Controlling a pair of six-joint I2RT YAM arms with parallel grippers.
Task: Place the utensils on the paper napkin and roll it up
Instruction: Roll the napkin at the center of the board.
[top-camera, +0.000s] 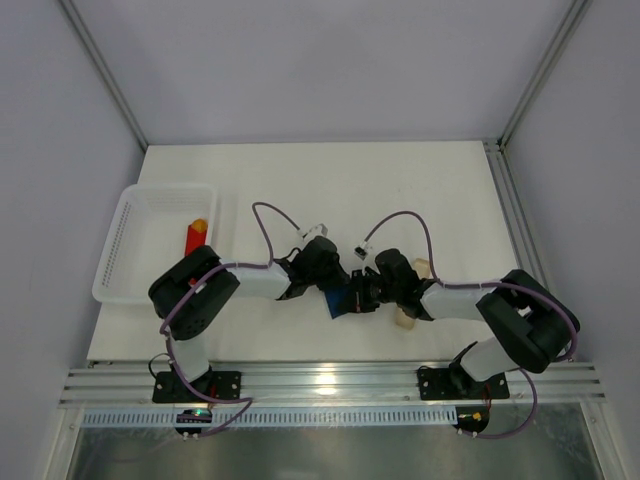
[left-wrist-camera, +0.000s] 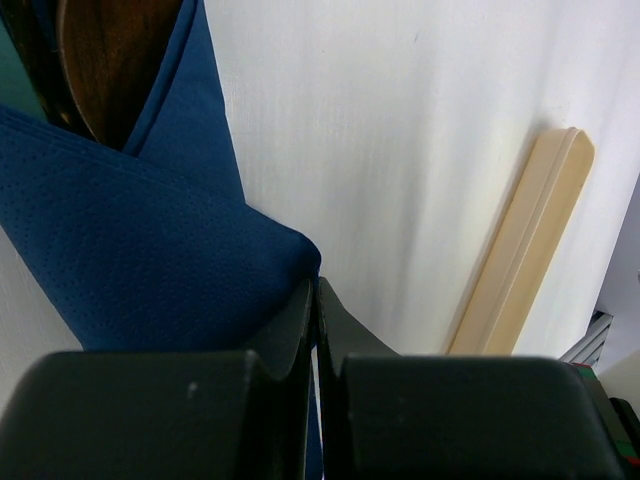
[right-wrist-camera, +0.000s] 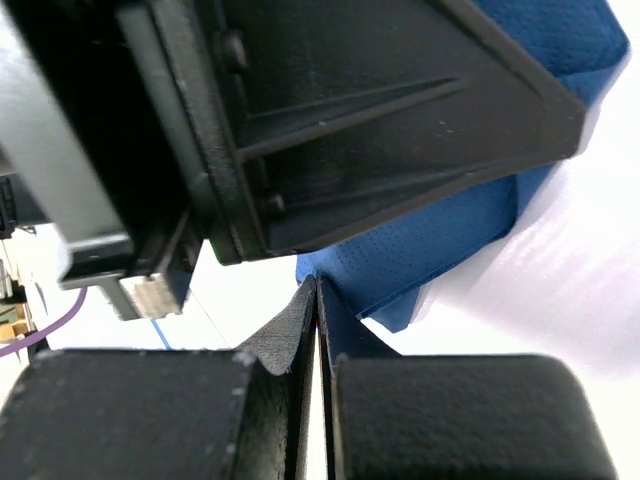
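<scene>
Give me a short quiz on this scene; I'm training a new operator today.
1. True or false: the block lies in the basket.
2. In the left wrist view, what is the napkin folded over? A) utensil B) block C) basket
3. Fill in: the left end effector is shut on the ____.
Key: 1 true; 2 A; 3 napkin.
</scene>
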